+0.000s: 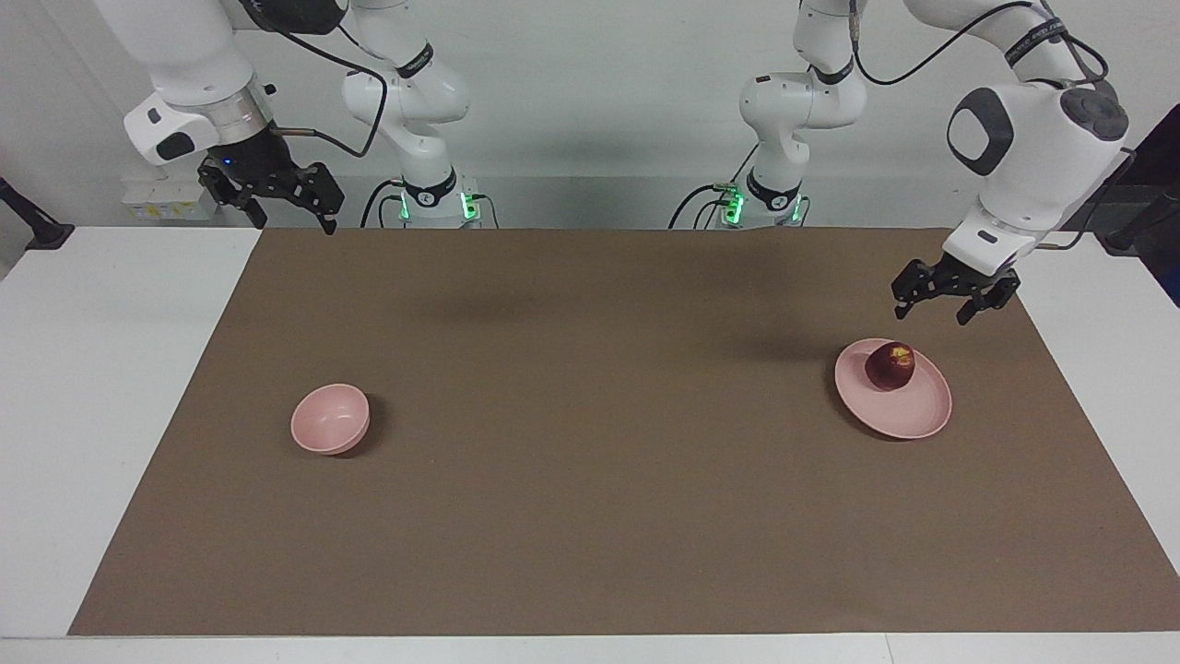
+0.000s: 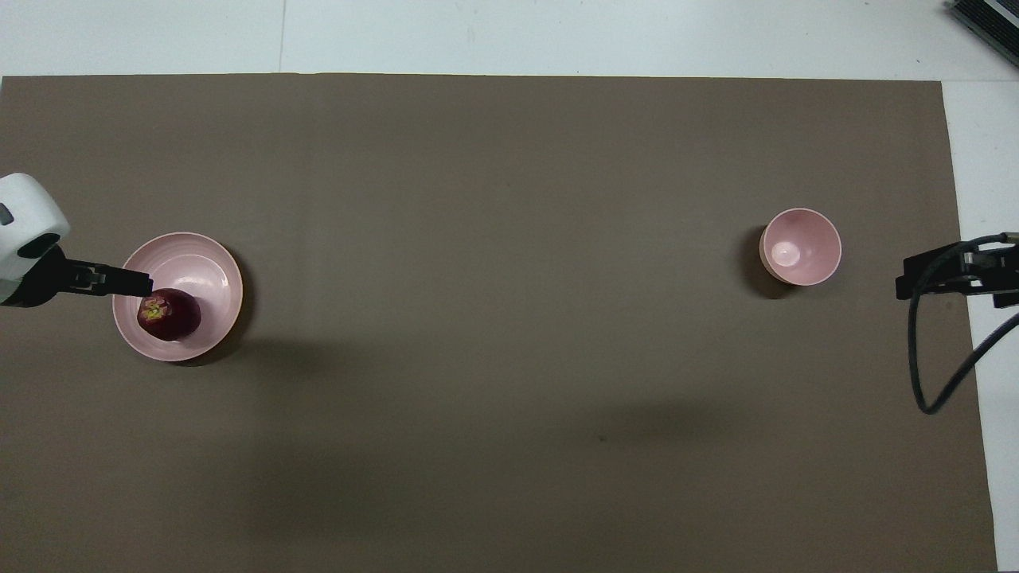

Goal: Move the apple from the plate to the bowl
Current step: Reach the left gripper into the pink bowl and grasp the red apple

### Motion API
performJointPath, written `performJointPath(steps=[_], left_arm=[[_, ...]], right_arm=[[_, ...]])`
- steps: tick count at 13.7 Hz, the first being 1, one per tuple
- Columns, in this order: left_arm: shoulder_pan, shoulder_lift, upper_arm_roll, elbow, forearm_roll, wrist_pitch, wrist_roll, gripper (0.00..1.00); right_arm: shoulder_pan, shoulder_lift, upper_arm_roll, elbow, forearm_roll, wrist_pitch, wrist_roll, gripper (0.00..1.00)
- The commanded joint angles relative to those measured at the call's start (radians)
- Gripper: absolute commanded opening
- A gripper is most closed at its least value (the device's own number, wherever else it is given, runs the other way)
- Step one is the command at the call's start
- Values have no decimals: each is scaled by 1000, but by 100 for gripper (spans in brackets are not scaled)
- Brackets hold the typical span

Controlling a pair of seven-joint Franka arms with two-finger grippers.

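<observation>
A small dark red apple (image 1: 890, 366) (image 2: 169, 314) lies on the pale pink plate (image 1: 913, 420) (image 2: 205, 267), on the plate's side nearer to the robots, toward the left arm's end of the table. My left gripper (image 1: 933, 314) (image 2: 119, 280) hangs open in the air well above the plate's rim, touching neither plate nor apple. The small pale pink bowl (image 1: 330, 420) (image 2: 800, 247) stands with nothing in it toward the right arm's end. There my right gripper (image 1: 295, 224) (image 2: 951, 274) waits, open and raised over the mat's edge.
A brown mat (image 1: 590, 461) covers most of the white table (image 1: 101, 387), with bare white strips at both ends. A wide stretch of mat lies between plate and bowl. A black cable (image 2: 927, 374) loops down from the right arm.
</observation>
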Motion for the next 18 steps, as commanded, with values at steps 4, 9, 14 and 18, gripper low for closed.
performJointPath(steps=[4, 9, 14, 18], left_arm=[[11, 60, -4, -154, -4, 278, 24, 100], [46, 65, -1, -232, -4, 318, 27, 100], [49, 90, 1, -262, -4, 389, 21, 80], [48, 90, -1, -259, -4, 368, 16, 10]], right_arm=[[-4, -28, 4, -27, 17, -12, -15, 100], [0, -60, 4, -74, 17, -3, -15, 100], [0, -63, 4, -82, 20, -4, -12, 100], [0, -63, 4, -82, 20, -3, -10, 100]])
